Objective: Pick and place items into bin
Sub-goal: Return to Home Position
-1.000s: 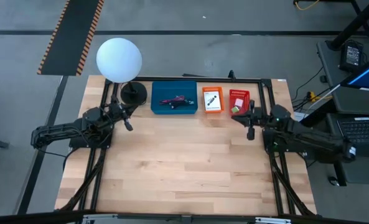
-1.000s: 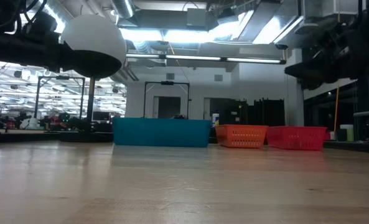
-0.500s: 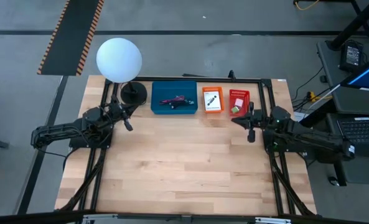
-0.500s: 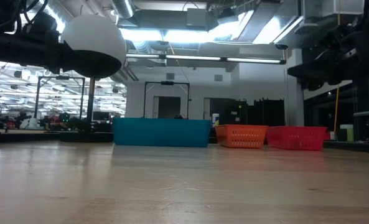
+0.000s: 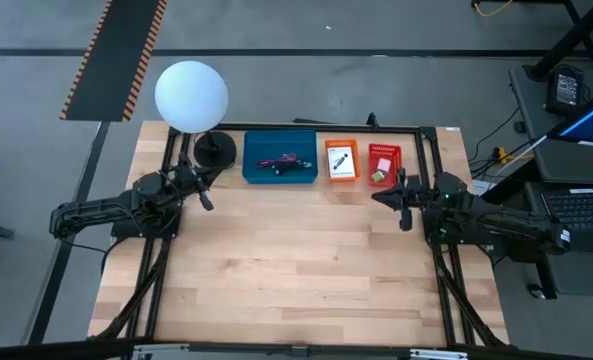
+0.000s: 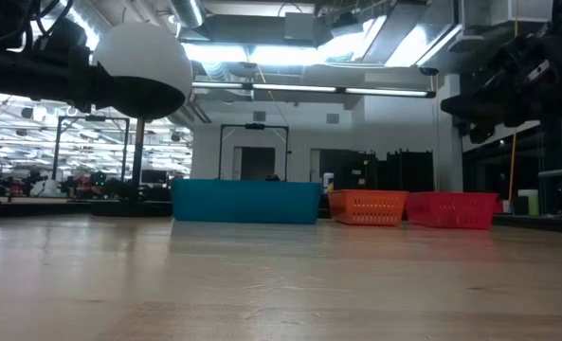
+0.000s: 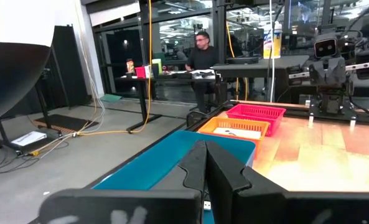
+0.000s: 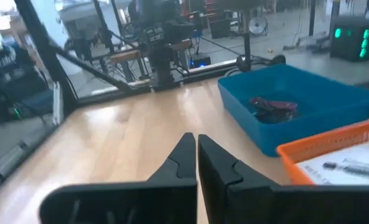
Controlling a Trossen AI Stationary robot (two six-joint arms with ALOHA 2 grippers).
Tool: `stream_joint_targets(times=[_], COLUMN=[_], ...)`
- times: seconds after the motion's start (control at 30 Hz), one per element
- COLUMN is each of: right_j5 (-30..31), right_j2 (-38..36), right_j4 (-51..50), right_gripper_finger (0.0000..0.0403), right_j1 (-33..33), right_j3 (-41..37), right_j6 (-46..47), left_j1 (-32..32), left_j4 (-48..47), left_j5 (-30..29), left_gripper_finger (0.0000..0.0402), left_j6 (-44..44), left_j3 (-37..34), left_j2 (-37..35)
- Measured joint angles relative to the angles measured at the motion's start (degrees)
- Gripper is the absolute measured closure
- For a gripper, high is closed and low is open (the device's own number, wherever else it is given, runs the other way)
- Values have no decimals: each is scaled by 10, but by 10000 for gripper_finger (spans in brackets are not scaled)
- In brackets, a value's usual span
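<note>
Three bins stand in a row on the table's far edge. The blue bin holds a red cord and a black piece. A white card with a black-and-grey stick shape on it lies in the orange bin. In the red bin are a pink block and a green lump. My left gripper hovers shut near the blue bin's left end, pointing level. Just near of the red bin my right gripper hovers shut, also level. Neither holds anything.
A white globe lamp stands on its black round base at the far left corner, close to my left arm. The wooden tabletop stretches bare toward the near edge. A person sits in the room beyond.
My right gripper has rolled a little about its own pointing line and swung slightly, staying over the same spot. The bins and their contents have not moved.
</note>
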Motion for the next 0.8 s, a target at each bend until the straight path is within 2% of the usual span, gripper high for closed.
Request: stream_joint_targets(times=[0.1, 0.27, 0.4, 0.57, 0.8], right_j5=[0, -5, -58, -68, 40], right_j2=[0, 0, 0, -12, -64], right_j4=[0, 0, 0, -1, -4], right_gripper_finger=[403, 403, 402, 402, 402], right_j1=[0, 0, 0, 59, 199], right_j3=[0, 0, 0, 0, 0], right_j6=[47, 49, 28, 1, -8], left_j1=[0, 0, 0, 0, 0], left_j4=[0, 0, 0, 0, 0], left_j5=[0, 0, 0, 0, 0], left_gripper_finger=[398, 398, 398, 398, 398], left_j6=[0, 0, 0, 0, 0], left_j3=[0, 0, 0, 0, 0], left_j2=[0, 0, 0, 0, 0])
